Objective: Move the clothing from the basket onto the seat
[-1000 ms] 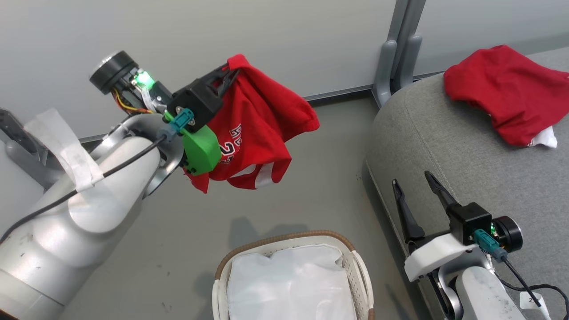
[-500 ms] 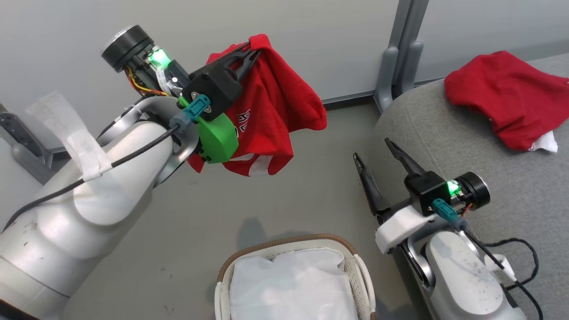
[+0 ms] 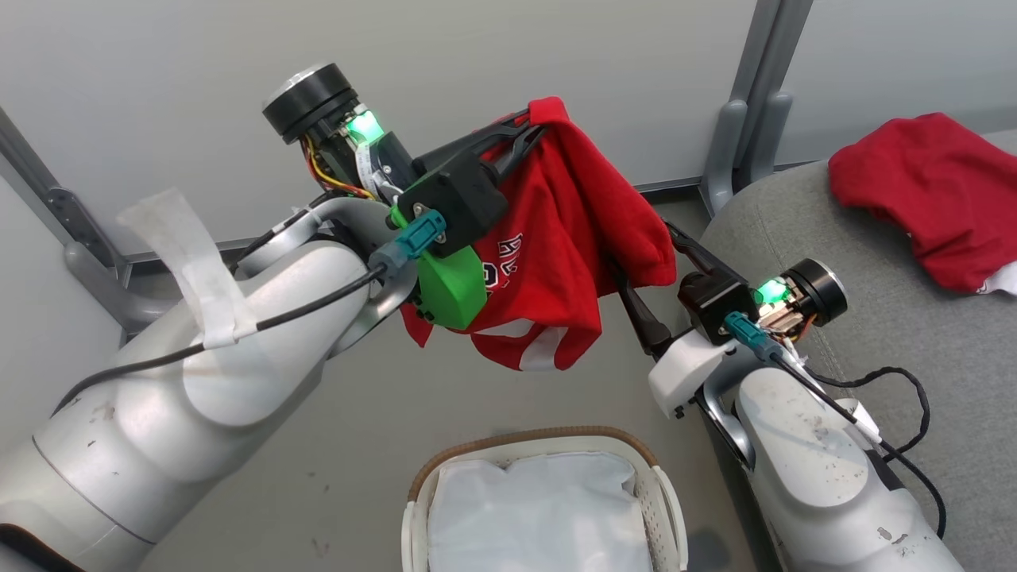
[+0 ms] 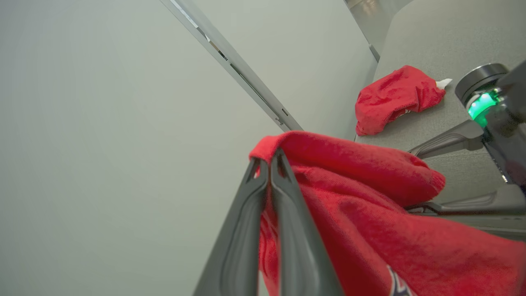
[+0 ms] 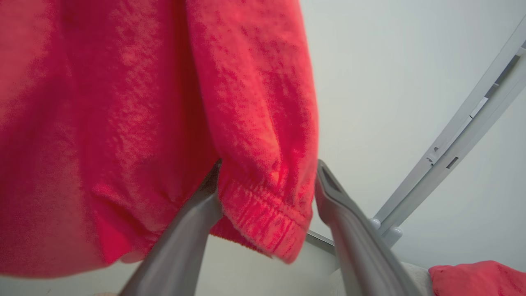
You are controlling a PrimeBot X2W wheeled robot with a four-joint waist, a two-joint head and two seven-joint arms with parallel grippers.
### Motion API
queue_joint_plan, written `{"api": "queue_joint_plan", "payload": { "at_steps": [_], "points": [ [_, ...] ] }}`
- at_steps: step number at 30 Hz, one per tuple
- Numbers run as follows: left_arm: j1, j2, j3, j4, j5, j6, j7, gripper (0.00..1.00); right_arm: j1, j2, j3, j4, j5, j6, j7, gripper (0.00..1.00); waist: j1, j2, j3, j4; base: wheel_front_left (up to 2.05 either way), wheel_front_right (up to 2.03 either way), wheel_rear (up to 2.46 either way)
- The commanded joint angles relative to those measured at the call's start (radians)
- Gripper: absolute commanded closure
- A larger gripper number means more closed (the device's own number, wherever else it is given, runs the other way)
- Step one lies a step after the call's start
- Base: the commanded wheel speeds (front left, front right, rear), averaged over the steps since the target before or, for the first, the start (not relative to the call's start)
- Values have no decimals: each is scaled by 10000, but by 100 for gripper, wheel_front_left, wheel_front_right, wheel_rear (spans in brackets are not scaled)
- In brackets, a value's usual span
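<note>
My left gripper [image 3: 531, 133] is shut on a fold of the lettered red clothing [image 3: 564, 262], which hangs in the air above the floor. The wrist view shows its fingers [image 4: 283, 197] pinched together on the fabric [image 4: 370, 230]. My right gripper [image 3: 642, 250] stands open, its fingers [image 5: 349, 230] on either side of the garment's hanging cuff [image 5: 263, 205] without closing on it. A second red garment [image 3: 929, 191] lies crumpled on the grey seat [image 3: 874, 334]. Below stands the basket [image 3: 540, 438], holding just its white liner [image 3: 540, 508].
A pale wall with grey metal posts [image 3: 747, 119] runs behind the seat. Grey floor [image 3: 357, 445] lies between the basket and the wall. A black cable [image 3: 914, 413] loops off my right forearm over the seat's edge.
The camera has shifted. My left arm has carried the hanging garment toward the seat. My right gripper has risen from the seat's edge, and its open fingers now flank the cuff.
</note>
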Motion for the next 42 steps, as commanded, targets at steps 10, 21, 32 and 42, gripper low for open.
{"api": "queue_joint_plan", "payload": {
  "at_steps": [10,21,32,42],
  "points": [
    [312,-44,-265,-489,-215,91,-14,100,-737,-29,803,248,754,-14,-27,100,1,0,-59,167,0,0,0],
    [1699,-23,9,62,-1156,632,-625,86,-1018,-26,548,90,843,-14,-27,100,1,0,50,92,0,0,0],
    [3940,-614,598,731,-2245,1311,-1768,0,-881,-27,-328,-81,495,-14,-27,100,1,0,147,65,0,0,0],
    [5877,-1082,1659,766,-2081,1262,-1839,0,-452,-25,-1138,-129,51,-14,-27,100,1,0,313,-42,0,0,0]
  ]
}}
